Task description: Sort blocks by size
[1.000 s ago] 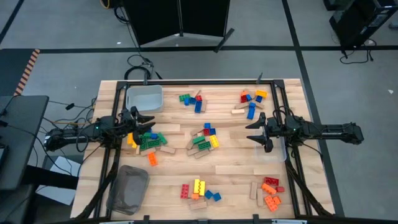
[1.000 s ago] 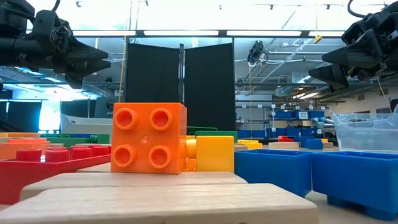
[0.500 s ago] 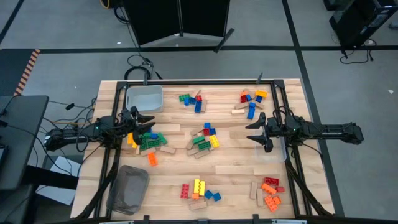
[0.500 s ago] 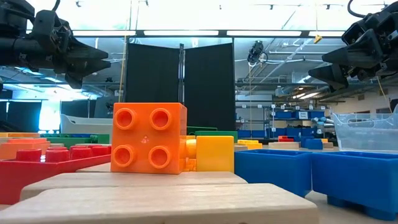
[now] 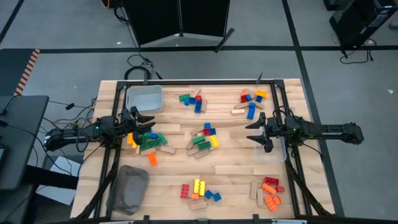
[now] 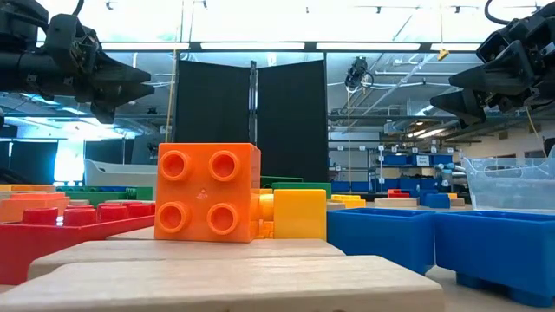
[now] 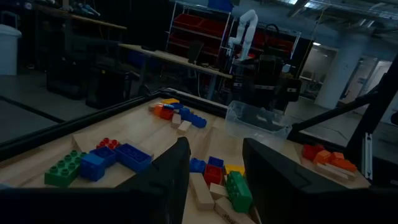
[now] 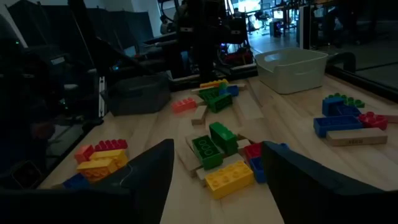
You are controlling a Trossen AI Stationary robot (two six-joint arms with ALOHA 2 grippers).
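Wooden table [image 5: 236, 171], blocks [image 5: 204, 139] unmoved, both arms unchanged

Bench [image 5: 236, 168] is cluttered with block piles; bare wood between them gives lanes. Widest free strip: lower middle of high view, between centre pile [image 5: 204, 140] and bottom pile [image 5: 199, 190]. Also open: upper middle between top pile [image 5: 193, 101] and top-right pile [image 5: 252, 102]. Left tool [image 5: 147, 123] hangs over the left pile [image 5: 149, 142], fingers parted, white bin [image 5: 144, 98] just above it in frame, grey bin [image 5: 127, 188] at lower left blocks that corner. Right tool [image 5: 254, 130] sits at right-centre, fingers apart, clear bin [image 5: 281, 149] beside it. Orange-red pile [image 5: 270, 191] fills the lower right corner. Black frame rails [image 5: 292, 168] run along both bench sides.
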